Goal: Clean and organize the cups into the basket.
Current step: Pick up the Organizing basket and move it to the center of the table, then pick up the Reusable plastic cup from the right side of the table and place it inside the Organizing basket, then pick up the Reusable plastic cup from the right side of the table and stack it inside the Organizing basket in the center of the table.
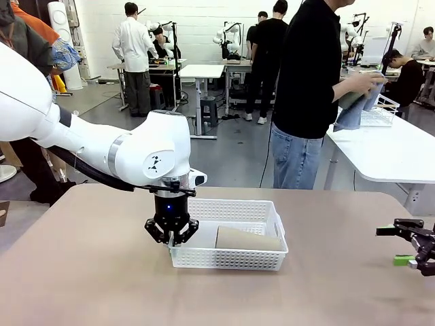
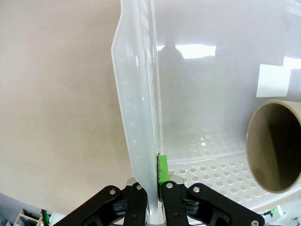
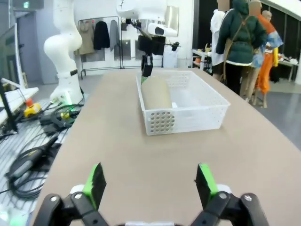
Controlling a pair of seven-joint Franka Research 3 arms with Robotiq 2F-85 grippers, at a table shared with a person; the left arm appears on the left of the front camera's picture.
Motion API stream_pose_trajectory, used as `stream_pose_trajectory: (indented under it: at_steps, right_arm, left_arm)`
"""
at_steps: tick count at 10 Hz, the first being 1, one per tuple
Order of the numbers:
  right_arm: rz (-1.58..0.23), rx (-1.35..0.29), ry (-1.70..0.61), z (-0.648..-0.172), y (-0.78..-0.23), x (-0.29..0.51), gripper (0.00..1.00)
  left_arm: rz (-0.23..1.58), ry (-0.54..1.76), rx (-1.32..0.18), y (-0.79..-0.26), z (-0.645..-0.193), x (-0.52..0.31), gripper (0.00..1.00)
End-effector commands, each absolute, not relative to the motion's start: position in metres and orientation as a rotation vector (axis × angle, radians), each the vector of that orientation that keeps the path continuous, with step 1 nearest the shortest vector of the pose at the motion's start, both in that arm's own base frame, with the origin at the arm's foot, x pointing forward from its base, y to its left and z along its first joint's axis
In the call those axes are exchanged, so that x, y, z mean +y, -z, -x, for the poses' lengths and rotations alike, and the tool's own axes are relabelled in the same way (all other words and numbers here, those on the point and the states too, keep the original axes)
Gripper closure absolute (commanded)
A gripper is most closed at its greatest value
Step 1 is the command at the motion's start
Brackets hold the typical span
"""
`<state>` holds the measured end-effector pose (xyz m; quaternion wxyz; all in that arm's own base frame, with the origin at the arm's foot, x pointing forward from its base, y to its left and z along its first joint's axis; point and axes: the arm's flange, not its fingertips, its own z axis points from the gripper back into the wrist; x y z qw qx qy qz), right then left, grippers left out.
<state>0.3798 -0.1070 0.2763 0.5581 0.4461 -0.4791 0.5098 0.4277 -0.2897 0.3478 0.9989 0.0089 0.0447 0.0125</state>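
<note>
So far one brown cup (image 1: 248, 239) lies on its side in the white basket (image 1: 228, 260) on the surface (image 1: 81, 272), the left hand (image 1: 171, 234) is clamped on the basket's left wall, the right hand (image 3: 150, 181) hangs spread apart, and most of the sorting looks undone.

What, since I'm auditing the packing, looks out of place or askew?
The tan-brown tapered cup lies on its side in the shallow white perforated plastic basket, not upright. The left gripper is shut on the basket's side wall, not on a cup.
</note>
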Motion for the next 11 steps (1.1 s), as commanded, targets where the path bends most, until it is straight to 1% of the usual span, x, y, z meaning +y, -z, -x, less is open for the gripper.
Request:
stream_pose_trajectory:
  at_steps: [1,11]
  right_arm:
    - [-1.053,-1.110,-1.218,-0.3800,-0.2726,-0.1023,0.00]
    - [-1.053,-1.110,-1.218,-0.3800,-0.2726,-0.1023,0.00]
  left_arm:
    - [-0.022,-0.024,0.089,-0.3466,-0.4254,-0.2888,1.00]
    - [-0.022,-0.024,0.089,-0.3466,-0.4254,-0.2888,1.00]
